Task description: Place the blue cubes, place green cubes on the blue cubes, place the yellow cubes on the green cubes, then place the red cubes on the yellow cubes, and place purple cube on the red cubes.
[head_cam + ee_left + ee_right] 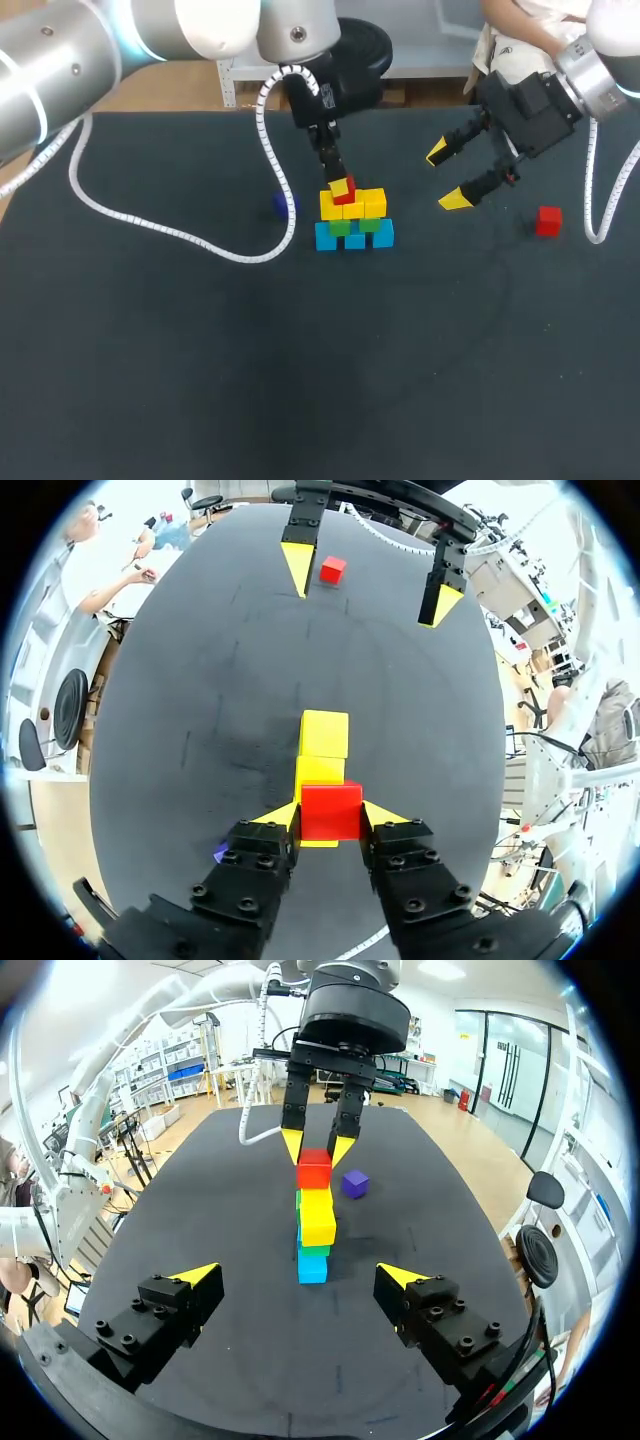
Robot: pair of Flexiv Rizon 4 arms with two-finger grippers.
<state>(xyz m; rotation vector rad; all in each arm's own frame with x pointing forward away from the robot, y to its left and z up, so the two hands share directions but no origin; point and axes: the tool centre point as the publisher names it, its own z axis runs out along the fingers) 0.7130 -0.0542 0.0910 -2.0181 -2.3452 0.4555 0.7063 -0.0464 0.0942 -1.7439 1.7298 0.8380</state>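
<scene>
Farthest left on the table (150, 380) lies the purple cube (285, 204), just beside the white cable (180, 232) and a little apart from the stack. Next comes the left gripper (341, 190), pinching a red cube (344, 186) from two sides. It holds the cube directly over the left end of the yellow cubes (354, 206), which rest on the green cubes (355, 226) and blue cubes (355, 238).

The coming move turns on that vertical line-up: seen from the right wrist, the red cube looks seated flush on the yellow row (I cannot be sure of contact). If so, letting go is all that remains here.

Right of the stack the right gripper (447, 176) hangs spread and empty. A second red cube (548, 220) lies just to its right, far nearer this arm than the other.

The head view alone shows the rows' width; the right wrist view sees the stack end-on as one column.
</scene>
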